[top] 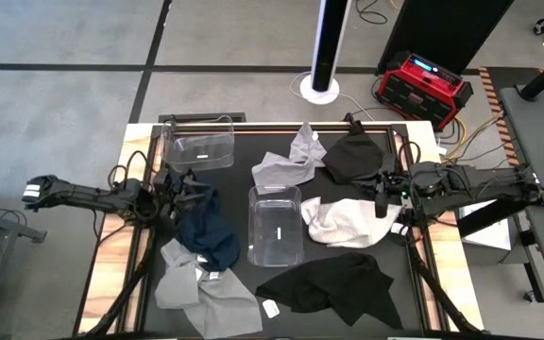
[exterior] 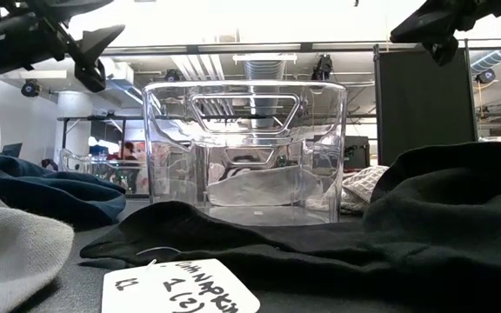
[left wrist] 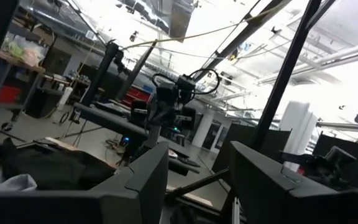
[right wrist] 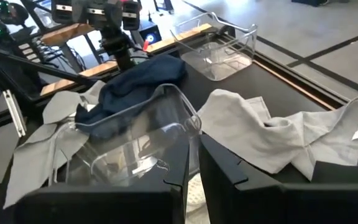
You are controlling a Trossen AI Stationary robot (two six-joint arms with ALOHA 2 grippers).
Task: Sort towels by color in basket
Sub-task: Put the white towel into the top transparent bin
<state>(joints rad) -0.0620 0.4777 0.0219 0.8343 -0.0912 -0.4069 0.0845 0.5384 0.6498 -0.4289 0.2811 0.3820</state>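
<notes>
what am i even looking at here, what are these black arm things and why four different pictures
This is a robot with two dark arms at a table, each ending in a two-finger gripper. One picture looks straight down, one looks level from the tabletop, and two come from cameras on the wrists.

From above, the left gripper is over a navy towel, and the right gripper is above a white towel. Both look empty.

Also on the table: two clear baskets, one in the middle and one at the far left corner, both without towels; grey towels and black towels lie loose.
</notes>
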